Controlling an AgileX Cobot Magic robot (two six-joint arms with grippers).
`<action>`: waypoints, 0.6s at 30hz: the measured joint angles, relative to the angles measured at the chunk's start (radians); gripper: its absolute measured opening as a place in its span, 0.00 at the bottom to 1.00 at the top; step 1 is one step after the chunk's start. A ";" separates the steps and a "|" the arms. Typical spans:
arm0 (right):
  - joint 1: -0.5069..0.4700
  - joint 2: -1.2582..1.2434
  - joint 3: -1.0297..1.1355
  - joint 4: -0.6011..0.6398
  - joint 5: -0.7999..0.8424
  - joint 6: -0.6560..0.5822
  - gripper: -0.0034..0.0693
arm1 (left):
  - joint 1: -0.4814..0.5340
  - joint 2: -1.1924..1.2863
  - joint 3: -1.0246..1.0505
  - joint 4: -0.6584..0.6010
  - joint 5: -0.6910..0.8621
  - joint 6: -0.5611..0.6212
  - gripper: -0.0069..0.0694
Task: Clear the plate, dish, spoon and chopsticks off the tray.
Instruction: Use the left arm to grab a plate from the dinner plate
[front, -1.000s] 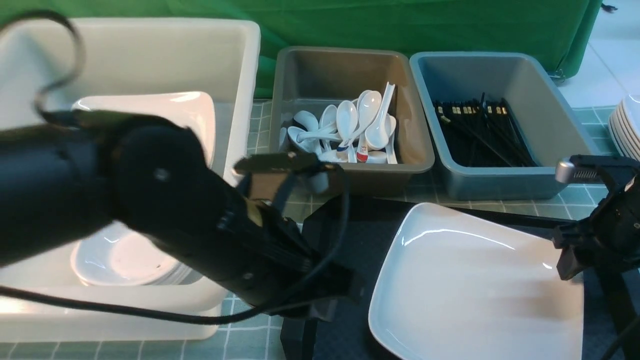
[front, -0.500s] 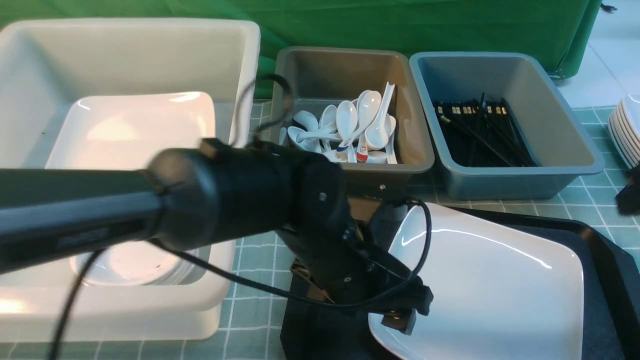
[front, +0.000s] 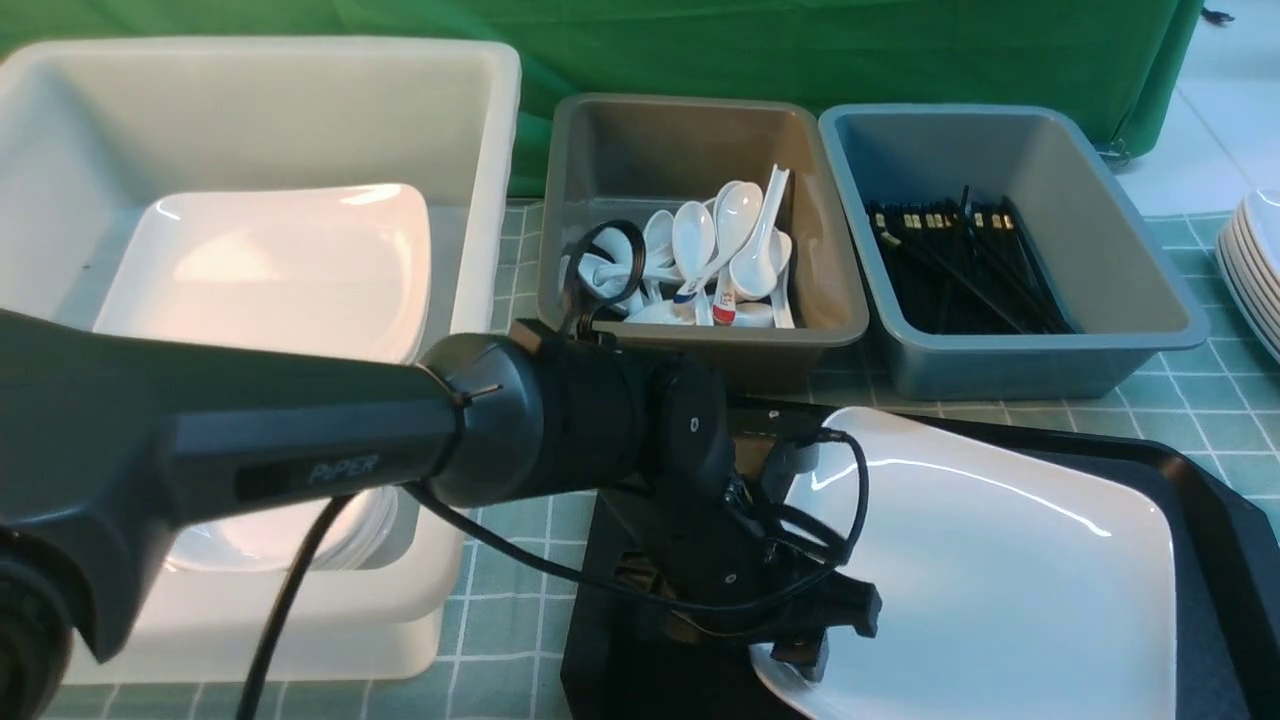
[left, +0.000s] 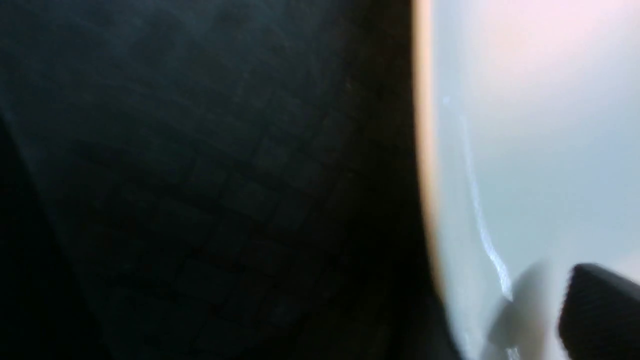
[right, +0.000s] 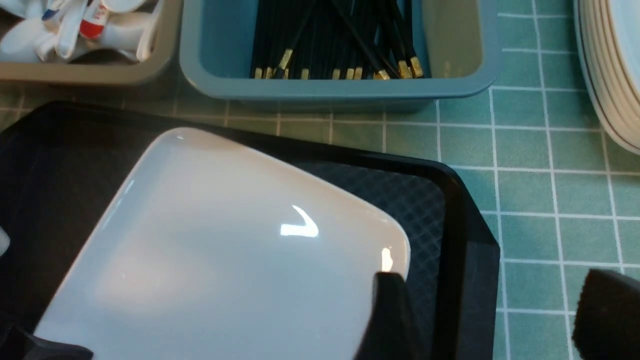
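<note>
The large white plate lies on the black tray. Nothing else shows on the tray. My left gripper is at the plate's near left rim. One finger hovers just over the plate. The other finger is lost in the dark by the tray, so its grip is unclear. My right gripper stands open above the tray's right rim, beside the plate's corner, with nothing between its fingers. Spoons and chopsticks lie in tubs behind the tray. Small dishes sit stacked in the white tub.
A big white tub at the left also holds a large plate. The grey tub and blue-grey tub stand just behind the tray. A stack of plates sits at the far right edge.
My left arm swung right and down to the plate's near left rim. My right arm pulled back out of the front view. The plate shifted slightly to the right.
</note>
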 joint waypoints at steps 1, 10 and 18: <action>0.000 0.000 0.000 0.000 0.000 0.000 0.73 | 0.000 0.003 0.000 -0.018 -0.003 -0.011 0.37; 0.000 0.000 0.000 0.000 0.000 0.000 0.73 | 0.001 -0.013 0.001 -0.057 -0.020 -0.015 0.24; 0.000 0.000 0.000 0.000 0.000 0.000 0.73 | 0.033 -0.155 0.005 -0.029 0.026 0.014 0.14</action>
